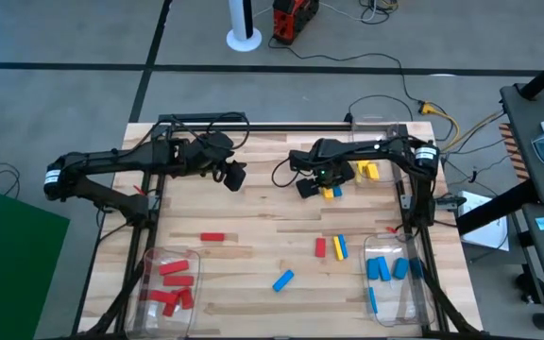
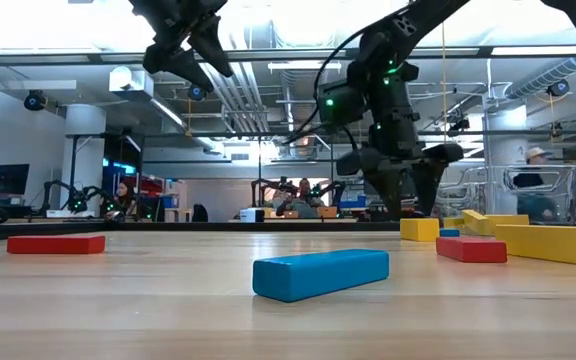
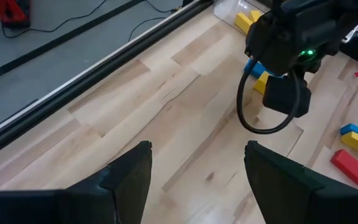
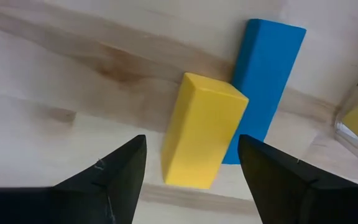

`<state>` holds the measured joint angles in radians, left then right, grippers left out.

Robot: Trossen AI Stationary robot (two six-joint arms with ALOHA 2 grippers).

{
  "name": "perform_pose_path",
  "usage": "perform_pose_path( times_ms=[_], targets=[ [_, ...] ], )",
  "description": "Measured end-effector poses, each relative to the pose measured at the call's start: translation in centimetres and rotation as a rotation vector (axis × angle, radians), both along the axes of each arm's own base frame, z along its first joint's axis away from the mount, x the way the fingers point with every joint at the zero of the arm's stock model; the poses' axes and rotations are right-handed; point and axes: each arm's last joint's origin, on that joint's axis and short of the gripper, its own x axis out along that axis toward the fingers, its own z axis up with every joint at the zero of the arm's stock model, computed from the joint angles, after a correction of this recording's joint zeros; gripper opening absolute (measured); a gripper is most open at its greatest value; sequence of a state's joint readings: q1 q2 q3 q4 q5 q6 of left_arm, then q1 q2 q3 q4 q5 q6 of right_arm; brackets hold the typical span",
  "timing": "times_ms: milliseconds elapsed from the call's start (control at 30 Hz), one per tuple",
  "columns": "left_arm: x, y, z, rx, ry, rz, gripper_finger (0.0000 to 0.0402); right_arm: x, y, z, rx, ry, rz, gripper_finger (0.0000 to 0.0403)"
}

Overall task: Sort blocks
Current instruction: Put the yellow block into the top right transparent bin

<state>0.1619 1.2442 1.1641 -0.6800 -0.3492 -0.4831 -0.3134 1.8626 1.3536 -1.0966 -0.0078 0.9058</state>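
Under your right gripper (image 4: pixel 191 163), fingers spread wide, a yellow block (image 4: pixel 202 130) lies flat on the table, touching a blue block (image 4: pixel 263 81). Straddle only the yellow one, clear of blue, then close. Your left gripper (image 1: pixel 235 177) waits open mid-table, empty.

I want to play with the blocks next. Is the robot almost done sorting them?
About halfway. Red blocks sit in the left bin, blue blocks in the right bin, yellow ones in the far bin. Now the right hand hangs open over a yellow block touching a blue one. The left hand waits, open. Loose ones remain: a red block, a blue block, and a red-yellow-blue cluster.
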Motion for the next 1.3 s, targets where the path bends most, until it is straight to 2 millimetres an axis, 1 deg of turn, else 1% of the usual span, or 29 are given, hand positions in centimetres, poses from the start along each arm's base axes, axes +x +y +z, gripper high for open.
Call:
perform_pose_path(
  times_ms=[200, 467, 733, 1100, 1300],
  targets=[
    [0.0, 0.0, 0.0, 0.000, 0.001, 0.000, 0.0231, -0.7, 0.0, -1.1, 0.001, 0.027, -0.007, 0.0245],
    [0.0, 0.0, 0.0, 0.001, 0.001, 0.003, 0.0231, 0.0, -0.1, -1.3, 0.000, -0.057, -0.016, 0.0229],
    [0.0, 0.0, 0.0, 0.001, 0.001, 0.003, 0.0231, 0.2, -0.1, -1.3, 0.003, -0.087, 0.032, 0.0198],
    [0.0, 0.1, 0.0, 0.002, 0.001, 0.004, 0.0231, 0.4, -0.2, -1.6, -0.007, -0.113, 0.120, 0.0126],
    [0.0, 0.1, 0.0, 0.002, 0.001, 0.004, 0.0231, 0.4, -0.2, -1.6, -0.006, -0.112, 0.144, 0.0126]
  ],
)
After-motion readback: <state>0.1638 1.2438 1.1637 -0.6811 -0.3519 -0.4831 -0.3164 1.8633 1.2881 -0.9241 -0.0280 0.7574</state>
